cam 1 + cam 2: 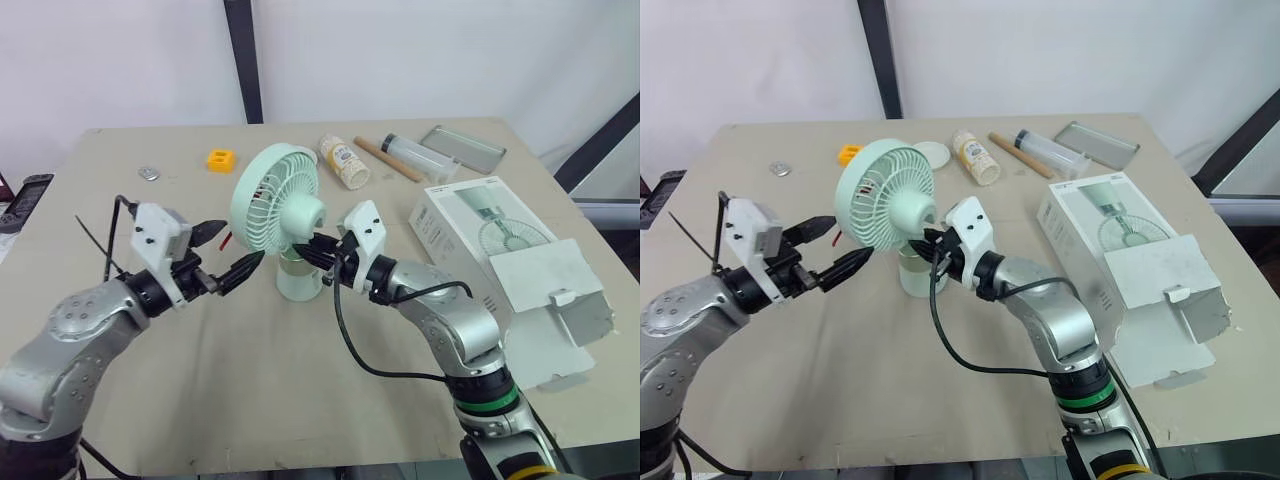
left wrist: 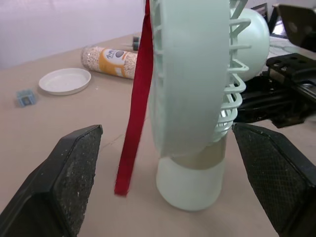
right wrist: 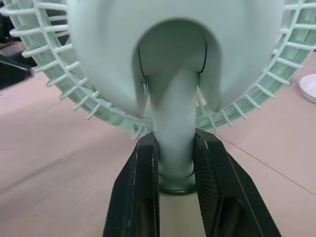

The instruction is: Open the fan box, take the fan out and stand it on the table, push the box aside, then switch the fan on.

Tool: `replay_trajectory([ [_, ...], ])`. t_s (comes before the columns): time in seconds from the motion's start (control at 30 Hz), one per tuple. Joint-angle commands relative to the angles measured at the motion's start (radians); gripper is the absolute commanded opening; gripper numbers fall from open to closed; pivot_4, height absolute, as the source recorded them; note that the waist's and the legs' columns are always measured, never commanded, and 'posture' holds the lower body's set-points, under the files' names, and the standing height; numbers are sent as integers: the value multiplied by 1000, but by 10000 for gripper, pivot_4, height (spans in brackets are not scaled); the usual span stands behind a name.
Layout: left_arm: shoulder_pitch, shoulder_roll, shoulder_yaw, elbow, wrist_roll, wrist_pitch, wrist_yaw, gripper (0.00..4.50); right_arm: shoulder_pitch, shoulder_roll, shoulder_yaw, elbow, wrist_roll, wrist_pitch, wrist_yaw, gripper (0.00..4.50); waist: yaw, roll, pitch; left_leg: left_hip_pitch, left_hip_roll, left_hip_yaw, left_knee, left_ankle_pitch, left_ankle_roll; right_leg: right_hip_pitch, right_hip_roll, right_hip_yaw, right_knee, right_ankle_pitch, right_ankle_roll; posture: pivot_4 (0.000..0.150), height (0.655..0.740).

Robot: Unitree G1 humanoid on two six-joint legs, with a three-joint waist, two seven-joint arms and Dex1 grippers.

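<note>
A mint-green desk fan (image 1: 281, 198) stands upright on its round base in the middle of the table. My right gripper (image 1: 320, 251) reaches in from the right behind the fan head. It is shut on the fan's neck (image 3: 175, 148), one black finger on each side. My left gripper (image 1: 236, 248) hangs open just left of the fan, its fingers (image 2: 69, 177) spread wide and touching nothing. A red strap (image 2: 134, 118) dangles from the fan's grille. The white fan box (image 1: 500, 250) lies to the right with its end flap open.
Along the table's far edge lie a yellow block (image 1: 221, 159), a white lid (image 1: 932, 152), a jar of grains on its side (image 1: 345, 162), a wooden stick (image 1: 388, 160), a clear tube (image 1: 420, 153) and a metal tray (image 1: 462, 146). A black device (image 1: 25, 198) sits at the left edge.
</note>
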Motion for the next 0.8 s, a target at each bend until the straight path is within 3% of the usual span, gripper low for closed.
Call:
replay_trajectory([
  [0.03, 70, 152, 219, 36, -173, 68, -190, 44781, -37, -69, -91, 27, 109, -85, 190, 3947, 0, 0, 0, 0, 0, 0, 0, 0, 0, 0, 0, 0, 0, 0, 0, 1500, 7400],
  [0.23, 158, 243, 247, 46, -227, 102, -311, 44781, -48, -145, -123, 65, 218, -138, 427, 3947, 0, 1, 1, 0, 0, 0, -1, 0, 1, 0, 0, -1, -1, 0, 0, 1500, 7400],
  [0.37, 202, 252, 222, 40, -207, 84, -339, 44781, -37, -175, -117, 49, 283, -144, 549, 3947, 0, 1, 1, 0, 1, 0, -1, 0, 1, 0, 0, 0, -1, 0, 0, 1500, 7400],
  [0.53, 239, 222, 143, 14, -139, 39, -326, 44781, 1, -223, -51, 37, 245, -207, 655, 3947, 1, 1, 1, 0, 0, 0, -1, -1, 1, 0, -1, -1, -2, 0, 0, 1500, 7400],
  [0.77, 302, 116, -14, -29, -19, -51, -275, 44781, 47, -216, -4, 52, 176, -278, 644, 3947, 2, 1, 1, 0, 1, 0, -1, -1, 1, 0, -1, 0, -2, 0, 0, 1500, 7400],
  [0.8, 301, 102, -27, -24, -11, -57, -266, 42349, 55, -214, 0, 49, 170, -284, 641, 3947, 3, 1, 1, -1, 1, -1, -1, -1, 1, 0, -1, 0, -2, 0, 0, 1500, 7400],
])
